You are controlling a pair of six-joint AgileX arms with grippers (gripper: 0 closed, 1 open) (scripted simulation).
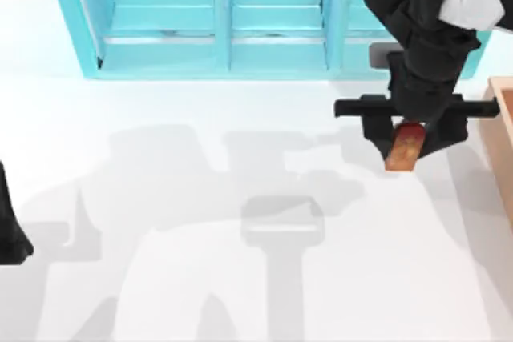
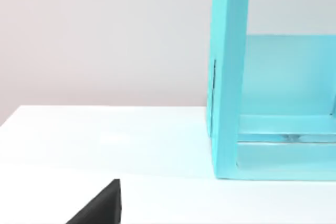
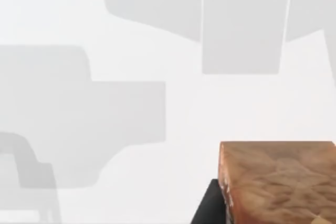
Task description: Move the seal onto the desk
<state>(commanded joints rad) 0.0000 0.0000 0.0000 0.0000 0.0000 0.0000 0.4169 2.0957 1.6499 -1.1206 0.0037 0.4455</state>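
Though two arms share the table (image 1: 240,278), one alone is at work. At the top view's left edge sits the left arm (image 1: 10,230), parked; whether its jaws are apart or together I cannot tell. Its wrist view looks along the table to the shelf's end wall.

One turquoise shelf (image 1: 216,22) stands along the far side, with three bays counted across.

Right of centre, just in front of the shelf's right bay, hangs the right gripper (image 1: 407,143), pointing down. Its jaws are clamped on the one seal (image 1: 405,146), which is held between the fingers and not seen touching the table. In the top view the seal's long axis runs nearly toward the near edge with a slight lean, the rounded dark-red top tucked up between the jaws on the shelf side and the orange-brown block end pointing away from the shelf. The right wrist view shows the block end of the seal (image 3: 278,182) close up, with white table and grey shadows beyond it.

At the right edge, one tan box (image 1: 503,142) shows, just beside the gripper and apart from the seal.
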